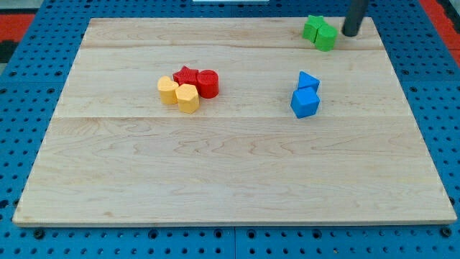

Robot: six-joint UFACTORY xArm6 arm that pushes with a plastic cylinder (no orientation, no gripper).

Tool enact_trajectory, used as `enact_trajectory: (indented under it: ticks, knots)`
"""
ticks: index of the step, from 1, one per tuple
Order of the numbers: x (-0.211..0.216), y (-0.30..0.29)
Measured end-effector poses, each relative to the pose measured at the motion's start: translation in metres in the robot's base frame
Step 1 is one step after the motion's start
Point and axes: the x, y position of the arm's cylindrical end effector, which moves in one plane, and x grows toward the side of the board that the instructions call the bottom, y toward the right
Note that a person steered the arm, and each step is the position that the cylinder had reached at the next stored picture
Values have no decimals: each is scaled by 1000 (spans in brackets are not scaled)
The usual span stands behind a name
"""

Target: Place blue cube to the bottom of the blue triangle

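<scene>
My tip point(350, 34) rests at the far right of the wooden board point(230, 180), just right of the green blocks and seemingly apart from them, though the gap is too narrow to be sure. It is a bare dark rod with nothing to open or close, and it carries nothing.

The blue cube point(305, 103) sits right of the board's middle, well nearer than my tip. The blue triangle point(308, 80) lies just beyond it on the far side, and the two touch or nearly touch; so the cube is on the triangle's near side, toward the view's bottom.

Two green blocks stand together at the far edge: one green block point(313, 27) on the left, whose shape I cannot make out, and a green cylinder point(325, 37) pressed against its near right side.

Left of centre is a tight cluster of four. A red star-shaped block point(185, 75) and a red cylinder point(208, 83) form the far side, the cylinder to the right. In front of them sit a yellow rounded block point(168, 90) on the left and a yellow hexagonal block point(188, 98) beside it. This cluster lies well apart from the blue pair.
</scene>
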Motion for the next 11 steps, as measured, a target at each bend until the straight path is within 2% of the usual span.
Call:
enact_trajectory:
  ticks: [1, 2, 3, 4, 5, 6, 7, 8, 11]
  knots:
    - [12, -35]
    - [18, -18]
    - [24, 38]
    - [85, 57]
    - [145, 39]
    - [188, -18]
    - [190, -85]
    - [173, -113]
    - [161, -44]
